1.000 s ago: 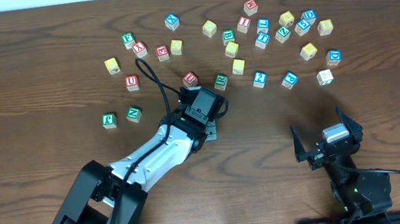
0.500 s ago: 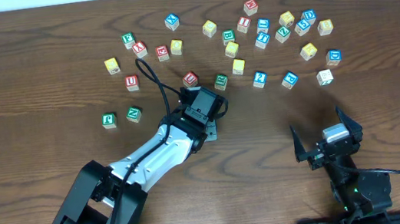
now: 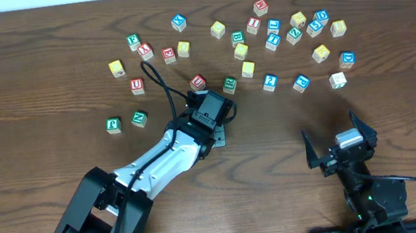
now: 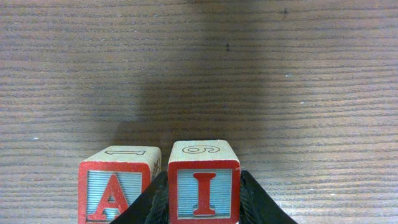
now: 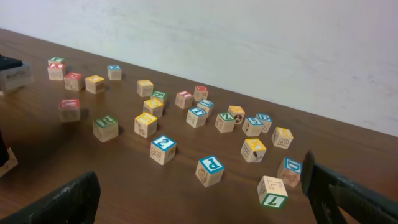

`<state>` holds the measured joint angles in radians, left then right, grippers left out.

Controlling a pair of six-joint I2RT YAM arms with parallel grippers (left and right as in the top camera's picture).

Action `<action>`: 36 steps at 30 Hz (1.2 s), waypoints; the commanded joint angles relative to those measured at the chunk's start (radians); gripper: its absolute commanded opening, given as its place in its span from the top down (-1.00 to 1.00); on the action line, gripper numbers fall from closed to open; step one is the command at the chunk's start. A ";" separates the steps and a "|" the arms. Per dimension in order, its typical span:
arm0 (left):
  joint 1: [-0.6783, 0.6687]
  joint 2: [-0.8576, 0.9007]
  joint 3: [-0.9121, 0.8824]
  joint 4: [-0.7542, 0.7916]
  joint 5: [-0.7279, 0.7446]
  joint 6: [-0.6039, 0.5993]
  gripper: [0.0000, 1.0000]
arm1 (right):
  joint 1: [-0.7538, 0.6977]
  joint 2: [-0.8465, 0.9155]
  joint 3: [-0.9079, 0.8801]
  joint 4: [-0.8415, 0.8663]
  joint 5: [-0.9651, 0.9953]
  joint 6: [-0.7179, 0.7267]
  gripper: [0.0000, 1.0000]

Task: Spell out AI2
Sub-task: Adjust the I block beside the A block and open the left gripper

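In the left wrist view my left gripper (image 4: 204, 208) is shut on the red "I" cube (image 4: 204, 183), which rests on the table. The red "A" cube (image 4: 115, 188) stands right beside it on its left, faces in line. In the overhead view the left gripper (image 3: 216, 131) is at mid-table and its wrist hides both cubes. The blue "2" cube (image 3: 269, 82) lies apart, to the far right of that gripper, and also shows in the right wrist view (image 5: 163, 149). My right gripper (image 3: 340, 143) is open and empty near the front edge (image 5: 199, 205).
Several other letter cubes are scattered in an arc across the far half of the table (image 3: 55, 177). A blue "P" cube (image 3: 301, 82) and a green "7" cube (image 3: 338, 80) lie beyond the right gripper. A red cube (image 3: 198, 81) and a green cube (image 3: 229, 84) sit just beyond the left gripper.
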<state>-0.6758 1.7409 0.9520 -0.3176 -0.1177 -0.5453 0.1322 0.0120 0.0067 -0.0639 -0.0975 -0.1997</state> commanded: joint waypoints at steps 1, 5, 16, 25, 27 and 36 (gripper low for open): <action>0.002 0.004 -0.021 -0.021 0.031 0.013 0.72 | -0.011 -0.005 -0.001 -0.004 0.001 0.012 -0.98; 0.002 0.004 -0.021 -0.021 0.031 0.013 0.55 | -0.011 -0.005 -0.001 -0.004 0.001 0.012 -0.99; 0.002 0.004 -0.021 -0.019 0.031 0.013 0.11 | -0.011 -0.005 -0.001 -0.004 0.001 0.012 -0.98; 0.002 0.004 -0.021 -0.016 0.031 0.013 0.10 | -0.011 -0.005 -0.001 -0.004 0.001 0.012 -0.98; 0.002 0.004 -0.021 -0.016 0.031 0.014 0.10 | -0.011 -0.005 -0.001 -0.004 0.001 0.012 -0.99; 0.002 0.001 -0.020 -0.016 0.027 0.014 0.10 | -0.011 -0.005 -0.001 -0.004 0.001 0.012 -0.98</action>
<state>-0.6758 1.7405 0.9401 -0.3328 -0.0845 -0.5423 0.1322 0.0120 0.0067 -0.0639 -0.0975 -0.1997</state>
